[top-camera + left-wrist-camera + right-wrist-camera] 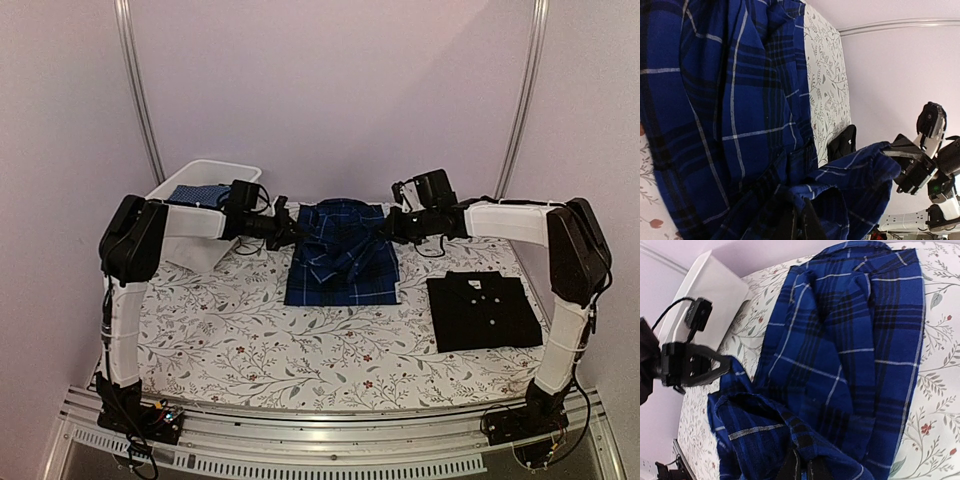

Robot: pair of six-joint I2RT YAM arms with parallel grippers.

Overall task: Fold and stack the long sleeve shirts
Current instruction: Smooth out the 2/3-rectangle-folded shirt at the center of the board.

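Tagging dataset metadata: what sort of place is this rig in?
Probably a lab data-collection booth: bare walls with metal poles, an aluminium mounting rail, and a floral-covered table staged with a plaid shirt, black shirt and white bin.

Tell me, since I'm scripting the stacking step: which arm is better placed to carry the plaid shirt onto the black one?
Right, probably. Both arms' jaws hold the plaid shirt, but the black shirt lies folded on the side of the right arm; the left arm would reach across.
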